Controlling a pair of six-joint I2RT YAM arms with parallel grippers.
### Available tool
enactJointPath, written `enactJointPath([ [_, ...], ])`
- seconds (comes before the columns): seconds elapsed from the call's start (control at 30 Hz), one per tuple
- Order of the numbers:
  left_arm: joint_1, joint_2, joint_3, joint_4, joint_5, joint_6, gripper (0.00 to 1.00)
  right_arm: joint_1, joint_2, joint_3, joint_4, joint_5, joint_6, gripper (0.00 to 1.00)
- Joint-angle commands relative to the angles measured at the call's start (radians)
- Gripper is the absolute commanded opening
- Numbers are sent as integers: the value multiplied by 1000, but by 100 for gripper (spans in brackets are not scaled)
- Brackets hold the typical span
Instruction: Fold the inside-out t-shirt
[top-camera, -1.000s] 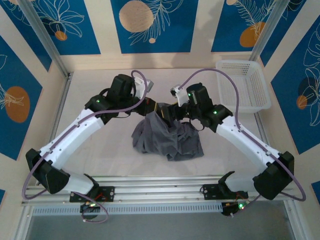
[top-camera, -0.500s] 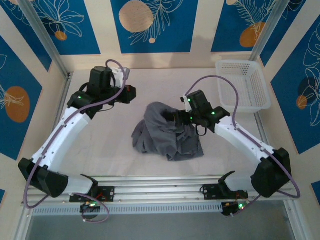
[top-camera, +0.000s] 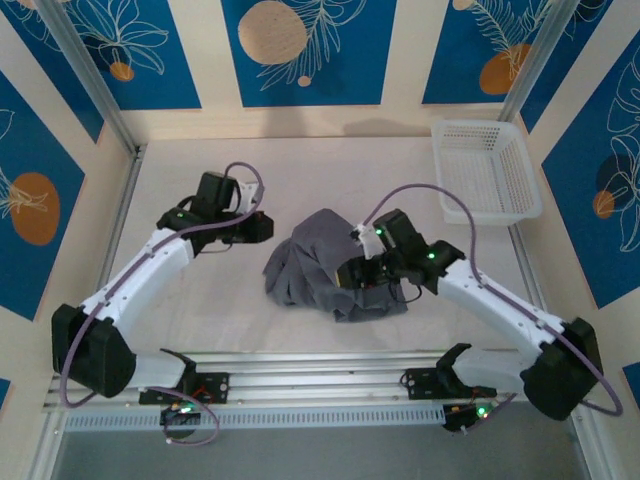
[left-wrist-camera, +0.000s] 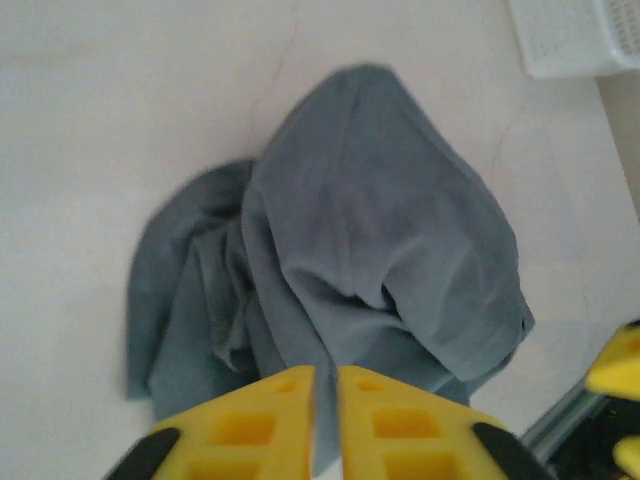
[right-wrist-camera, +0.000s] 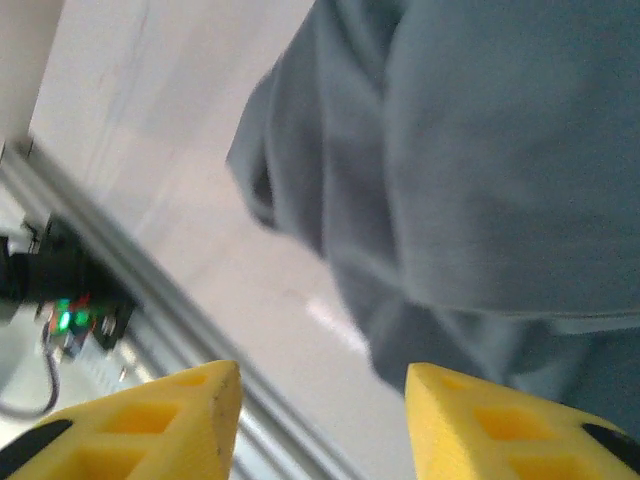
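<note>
The slate-grey t-shirt (top-camera: 318, 262) lay bunched in a rumpled heap near the middle of the pale table (top-camera: 230, 300), well apart from the white mesh basket (top-camera: 495, 213). It looked like soft, light, limp cotton, matte and creased, with 1 smooth dome of cloth over folded layers. It would probably sag and drag rather than hold shape. A hem or sleeve edge seemed the best place to pinch. The left gripper (left-wrist-camera: 325, 378) hovered beside it, jaws all but closed on nothing. The right gripper (right-wrist-camera: 322, 372) hung over its near edge, jaws about half open, empty.
</note>
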Motion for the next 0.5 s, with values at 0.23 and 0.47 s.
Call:
enactJointPath([
  [0.23,-176,191,128,67,-101,-20,50,-348,157,56,-17,43,150,50],
  [0.47,-175,195,132,54,-122,7,51,-366,326,107,34,-153,-38,49],
])
